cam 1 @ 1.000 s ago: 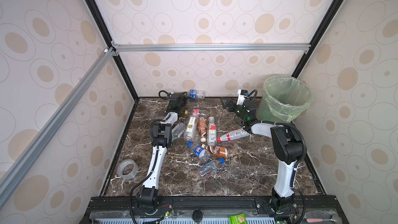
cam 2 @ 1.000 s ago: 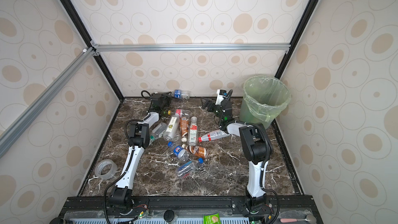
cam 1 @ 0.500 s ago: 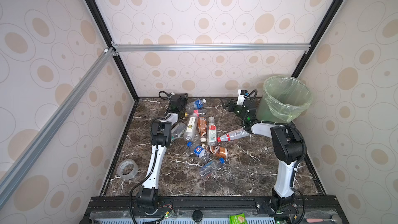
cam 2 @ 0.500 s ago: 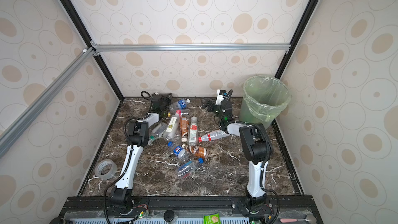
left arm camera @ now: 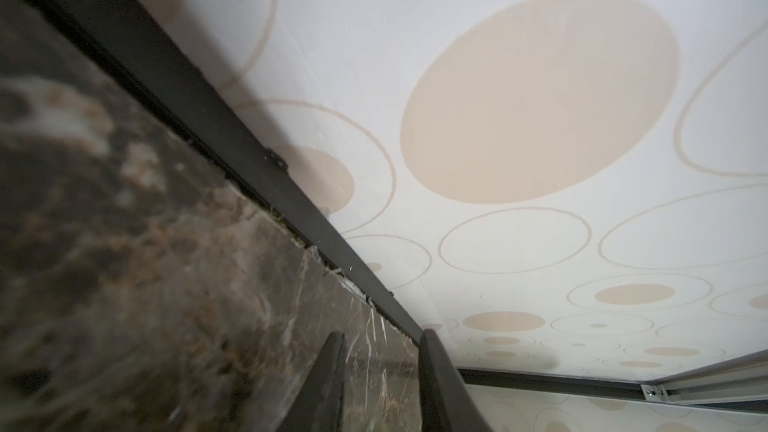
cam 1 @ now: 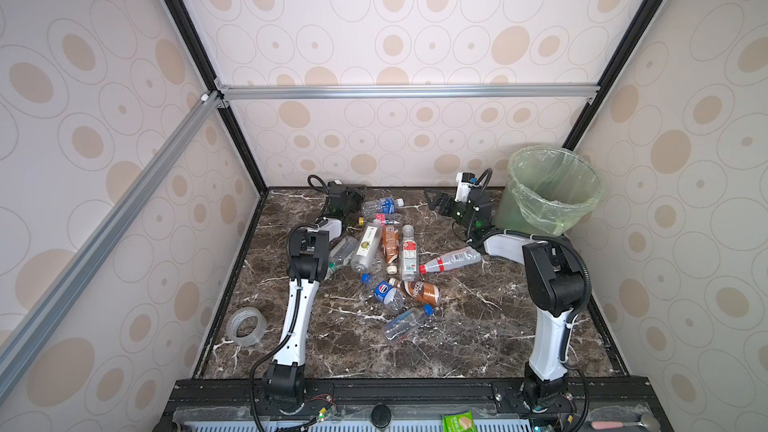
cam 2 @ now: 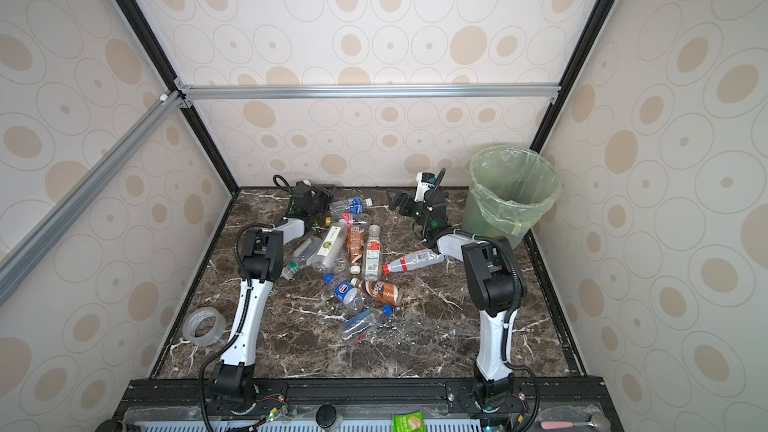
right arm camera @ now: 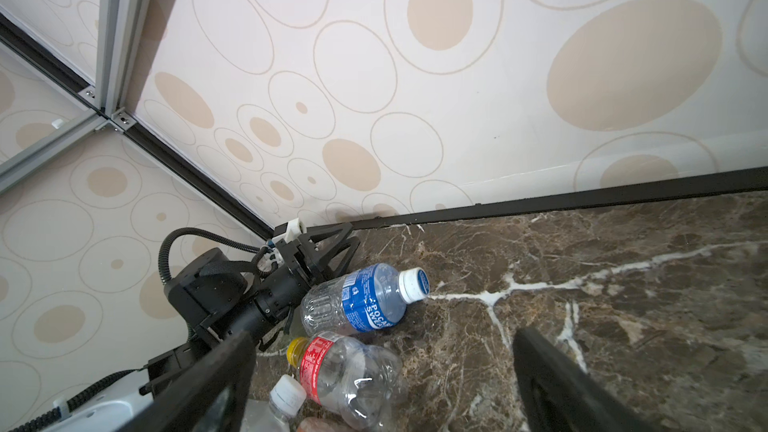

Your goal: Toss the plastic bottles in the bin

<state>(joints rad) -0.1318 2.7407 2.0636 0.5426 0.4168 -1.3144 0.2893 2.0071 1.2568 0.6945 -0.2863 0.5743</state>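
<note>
Top views high, downward, right wrist low beside bottles [right arm camera: 357, 305]

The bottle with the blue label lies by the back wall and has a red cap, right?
No. The blue-label bottle does lie by the back wall, but its cap is white, not red. The right wrist view shows it.

Shine all round
We're seeing glossy clear plastic bottles [cam 1: 408, 253], a polished marble table [cam 1: 478, 326], and a bin [cam 1: 521, 224] in crinkly film.
</note>
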